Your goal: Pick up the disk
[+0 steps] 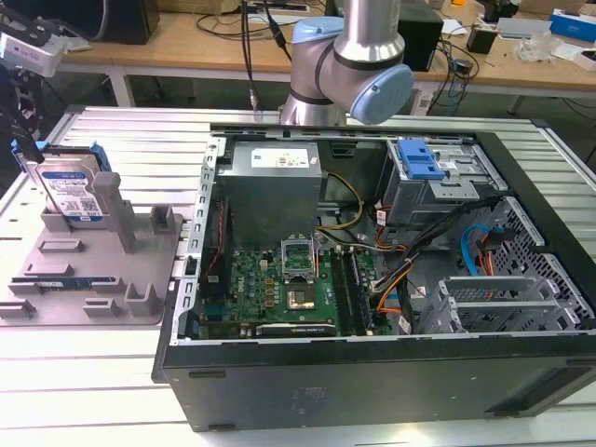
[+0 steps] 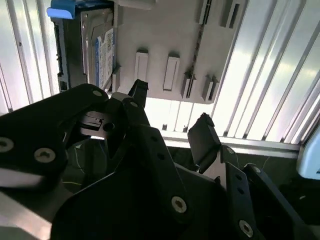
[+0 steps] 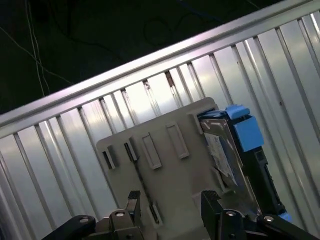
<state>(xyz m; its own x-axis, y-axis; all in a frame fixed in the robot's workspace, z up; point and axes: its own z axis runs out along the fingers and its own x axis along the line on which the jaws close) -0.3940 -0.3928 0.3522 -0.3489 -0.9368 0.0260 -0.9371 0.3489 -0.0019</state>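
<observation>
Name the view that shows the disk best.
The exterior view: the disk stands on edge in the grey holder, label facing the camera. Both wrist views catch it at a steep slant, label foreshortened.

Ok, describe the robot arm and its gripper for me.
The arm is a silver-grey metal tube with rounded light-blue joint caps. The gripper is matte black, built of angular linked plates with silver screw heads, ending in two blocky fingers.
</observation>
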